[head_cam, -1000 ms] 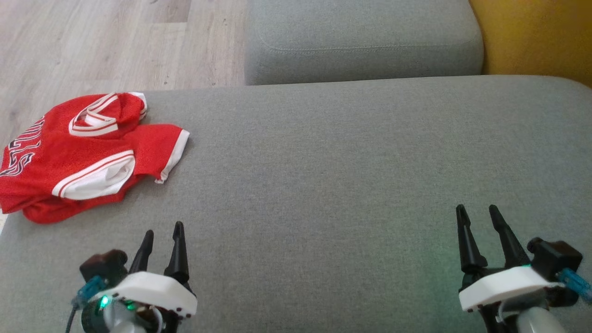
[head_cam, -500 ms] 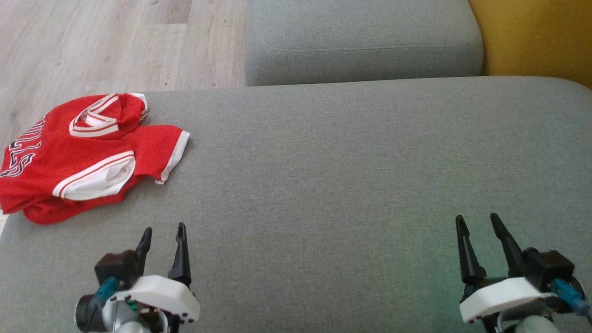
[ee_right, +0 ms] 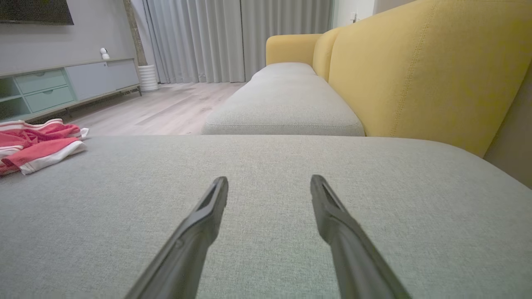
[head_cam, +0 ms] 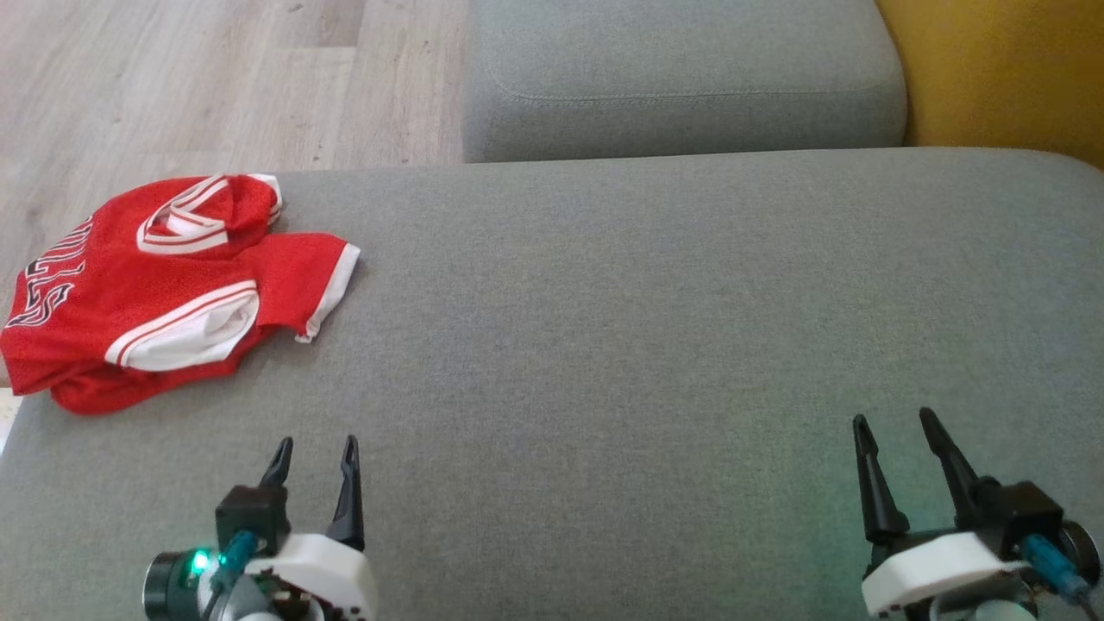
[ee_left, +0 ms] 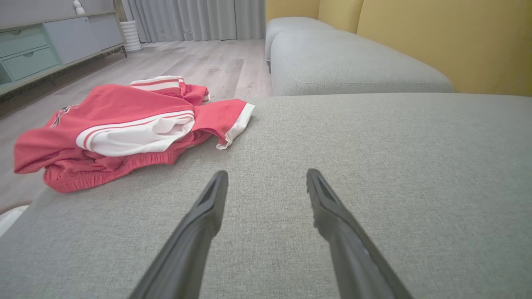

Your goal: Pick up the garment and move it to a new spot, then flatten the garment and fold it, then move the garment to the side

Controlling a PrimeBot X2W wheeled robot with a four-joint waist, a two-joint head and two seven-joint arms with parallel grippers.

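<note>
A grey cushion (head_cam: 655, 345) is backed by a second cushion (head_cam: 681, 78), with wood floor (head_cam: 172, 78) far left and a yellow backrest (head_cam: 1009, 69) far right. The jersey (head_cam: 129, 293) is bunched at the cushion's far-left edge, its long axis roughly left-right and a white-edged flap pointed right. The left gripper (head_cam: 316, 442) and right gripper (head_cam: 893, 417) are held released and empty at the near side.

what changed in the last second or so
Both drew back a little toward the robot, down the head view: the left end effector, its wrist also turning, and the right end effector. Nothing was gripped or released; both stayed open. The crumpled red mesh jersey with white trim stayed put on the grey fabric sofa cushion; the camera shifted slightly.
</note>
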